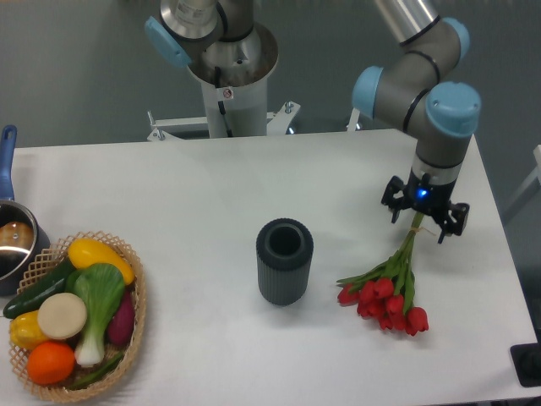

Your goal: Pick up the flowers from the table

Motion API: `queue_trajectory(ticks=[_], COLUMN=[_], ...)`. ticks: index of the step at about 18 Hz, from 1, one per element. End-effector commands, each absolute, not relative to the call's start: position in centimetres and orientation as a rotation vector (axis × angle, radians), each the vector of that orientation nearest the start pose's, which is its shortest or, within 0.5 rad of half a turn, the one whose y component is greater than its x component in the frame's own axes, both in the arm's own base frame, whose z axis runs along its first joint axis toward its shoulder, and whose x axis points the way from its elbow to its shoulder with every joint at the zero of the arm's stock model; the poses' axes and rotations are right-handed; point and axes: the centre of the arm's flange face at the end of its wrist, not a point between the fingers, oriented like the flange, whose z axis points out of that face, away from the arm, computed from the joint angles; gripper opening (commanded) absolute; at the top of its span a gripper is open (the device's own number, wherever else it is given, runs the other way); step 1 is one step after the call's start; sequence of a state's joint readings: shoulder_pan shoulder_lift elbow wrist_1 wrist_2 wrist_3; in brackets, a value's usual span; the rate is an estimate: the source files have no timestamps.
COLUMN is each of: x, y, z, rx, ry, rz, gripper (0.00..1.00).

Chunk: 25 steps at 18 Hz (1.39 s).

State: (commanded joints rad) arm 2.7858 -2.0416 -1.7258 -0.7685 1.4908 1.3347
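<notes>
The flowers (387, 298), a small bunch of red tulips with green stems and leaves, lie at the right of the white table (211, 194), heads toward the front. The stems run up and right to the gripper (420, 222). The gripper points straight down over the stem ends, and the stem tips go in under it. Its black body with a blue light hides the fingers, so I cannot tell whether they are closed on the stems. I also cannot tell whether the bunch is resting on the table or is lifted off it.
A dark ribbed cylindrical vase (285, 260) stands upright left of the flowers. A wicker basket (135, 326) of vegetables and fruit sits at the front left. A pot with a blue handle (13, 241) is at the left edge. The table's right edge is close to the gripper.
</notes>
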Motion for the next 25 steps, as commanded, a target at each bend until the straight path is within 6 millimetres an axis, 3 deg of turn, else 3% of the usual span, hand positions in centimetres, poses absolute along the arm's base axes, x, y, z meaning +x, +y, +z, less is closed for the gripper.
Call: queue_trajectory(ticks=[8,14,15,16,17,18,22,25], x=[-53.0,-53.6,-53.5,-53.4,-53.3,-53.4,-53.2,-53.1], y=[38.5,39.1,39.1,39.0,39.1,39.4,39.0,38.5], z=[19.8,18.5,18.5,18.4,18.6,19.1,20.0,22.0], rx=[-3.106,-3.118,-3.119,-3.120,-3.119,-3.114,-3.155,-3.181], ry=[0.147,0.166,0.166,0.164,0.147,0.128,0.101,0.097], rz=[0.213,0.204,0.202,0.197,0.199,0.214,0.260,0.324], gripper=[1.00,0.97,0.76,0.39,0.11,0.00,0.00,0.00])
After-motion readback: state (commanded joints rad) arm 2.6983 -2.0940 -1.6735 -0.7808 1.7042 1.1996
